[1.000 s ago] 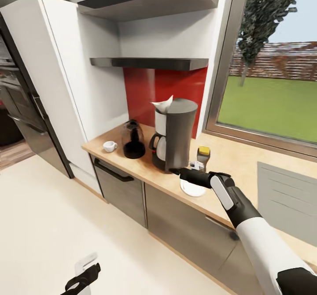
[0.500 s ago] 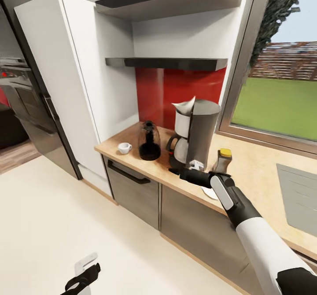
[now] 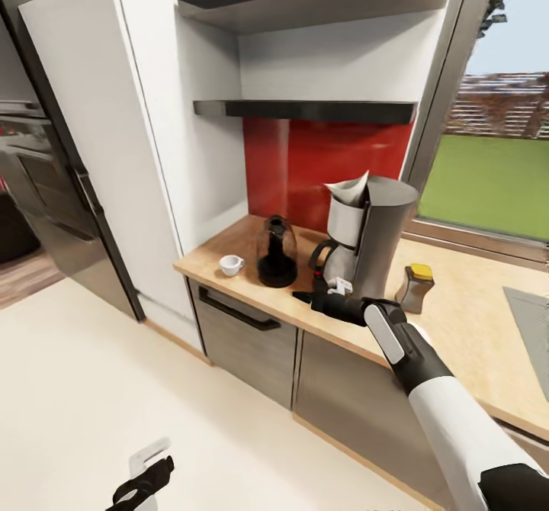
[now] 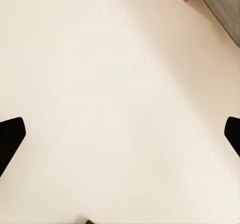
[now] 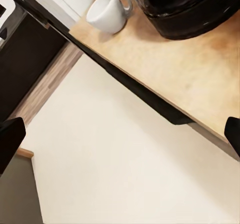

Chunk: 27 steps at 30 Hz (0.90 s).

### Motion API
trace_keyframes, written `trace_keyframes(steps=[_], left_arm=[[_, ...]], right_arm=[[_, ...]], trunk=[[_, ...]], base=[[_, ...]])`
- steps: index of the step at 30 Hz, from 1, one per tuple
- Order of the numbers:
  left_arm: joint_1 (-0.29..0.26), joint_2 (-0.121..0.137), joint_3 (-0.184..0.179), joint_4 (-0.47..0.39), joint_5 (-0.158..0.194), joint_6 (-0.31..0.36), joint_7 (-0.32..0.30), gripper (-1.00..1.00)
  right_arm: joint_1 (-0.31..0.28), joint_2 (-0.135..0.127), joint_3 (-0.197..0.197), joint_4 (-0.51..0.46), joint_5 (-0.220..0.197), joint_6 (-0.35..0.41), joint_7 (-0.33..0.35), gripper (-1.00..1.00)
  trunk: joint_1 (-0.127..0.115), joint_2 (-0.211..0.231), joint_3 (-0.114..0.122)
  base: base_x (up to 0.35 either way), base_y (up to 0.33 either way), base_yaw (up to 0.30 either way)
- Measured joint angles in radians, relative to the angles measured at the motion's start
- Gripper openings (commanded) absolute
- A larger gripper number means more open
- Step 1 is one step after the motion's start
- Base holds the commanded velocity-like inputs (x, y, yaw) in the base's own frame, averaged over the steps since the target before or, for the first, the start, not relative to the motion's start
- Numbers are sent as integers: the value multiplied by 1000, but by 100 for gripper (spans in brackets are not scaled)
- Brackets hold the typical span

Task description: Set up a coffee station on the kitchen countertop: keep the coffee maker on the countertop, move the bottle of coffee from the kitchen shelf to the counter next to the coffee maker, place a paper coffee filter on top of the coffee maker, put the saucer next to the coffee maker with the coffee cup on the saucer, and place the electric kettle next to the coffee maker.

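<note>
Surface (image 3: 450, 305): coffee maker (image 3: 377, 236) topped by filter (image 3: 349, 189), kettle (image 3: 276, 253), cup (image 3: 230, 265), jar (image 3: 415, 287). Right wrist: cup handle (image 5: 125, 1). Right tool (image 3: 305, 297) and left tool (image 3: 141, 488) spread wide, empty.

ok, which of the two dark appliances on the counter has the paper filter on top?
The coffee maker, the taller grey one; the paper coffee filter sits on its basket. The squat electric kettle has none.

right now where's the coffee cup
In the head view the coffee cup stands on the kitchen countertop near its left end, just left of the electric kettle and apart from it, by the white cabinet.
</note>
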Motion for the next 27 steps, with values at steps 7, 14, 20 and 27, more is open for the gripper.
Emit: trace_keyframes(steps=[7,14,20,27], left_arm=[[0,0,0,0,0,0,0,100],[0,0,0,0,0,0,0,100],[0,0,0,0,0,0,0,100],[0,0,0,1,0,0,0,100]], right_arm=[[0,0,0,0,0,0,0,100],[0,0,0,0,0,3,-1,100],[0,0,0,0,0,3,-1,100],[0,0,0,0,0,3,-2,100]], trunk=[[0,0,0],[0,0,0],[0,0,0],[0,0,0]], base=[[85,339,-242],[96,339,-19],[135,339,-1],[165,330,-104]])
